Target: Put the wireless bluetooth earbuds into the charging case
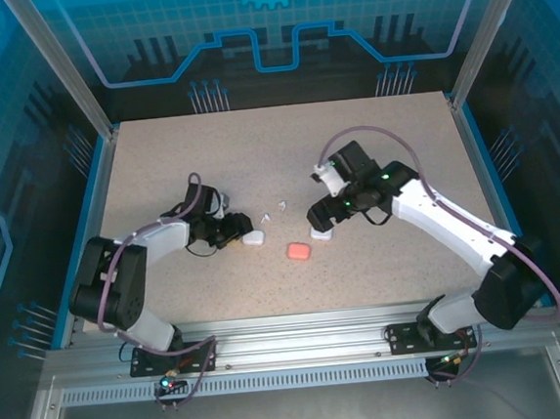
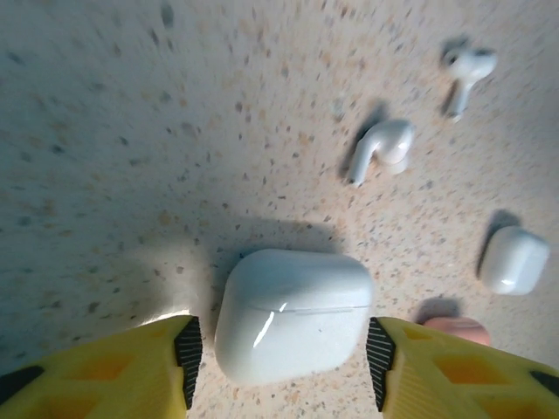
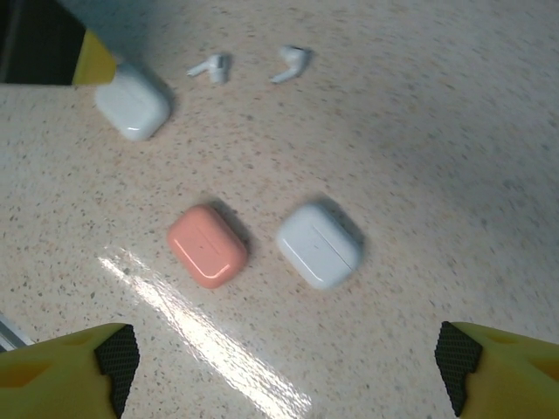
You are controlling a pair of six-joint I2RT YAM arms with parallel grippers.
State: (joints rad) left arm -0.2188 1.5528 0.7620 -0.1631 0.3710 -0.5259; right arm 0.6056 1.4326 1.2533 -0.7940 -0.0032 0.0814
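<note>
earbuds: two white wireless bluetooth earbuds lie loose on the speckled table [image 1: 372, 143], outside every case. each is a small glossy white bud with a rounded head and a short straight stem, far smaller than a case. the nearer earbud [image 2: 384, 147] lies on its side just beyond the white case [image 2: 293, 314]. the farther earbud [image 2: 467, 70] lies a little beyond the nearer one, apart from it, also on its side. in the top view both rest between the two arms, on the far side of the cases

cases: three pebble-shaped cases rest flat on the table with lids closed. the pink case [image 3: 207, 245] and the second white case [image 3: 319, 244] lie side by side, near each other but not touching. the white case lies apart from them, toward the left arm

left gripper [image 2: 284, 353]: jaws stand apart, one yellow finger on each side of the white case, black pads level with its sides. a sliver of table shows between one pad and the case. the other pad sits at the case's edge, and whether it touches cannot be told. the case rests on the table and is not clamped

right gripper [image 3: 286, 367]: jaws spread wide with nothing between them. it hovers above the table, with the pink case and the second white case lying just ahead of its fingers
</note>
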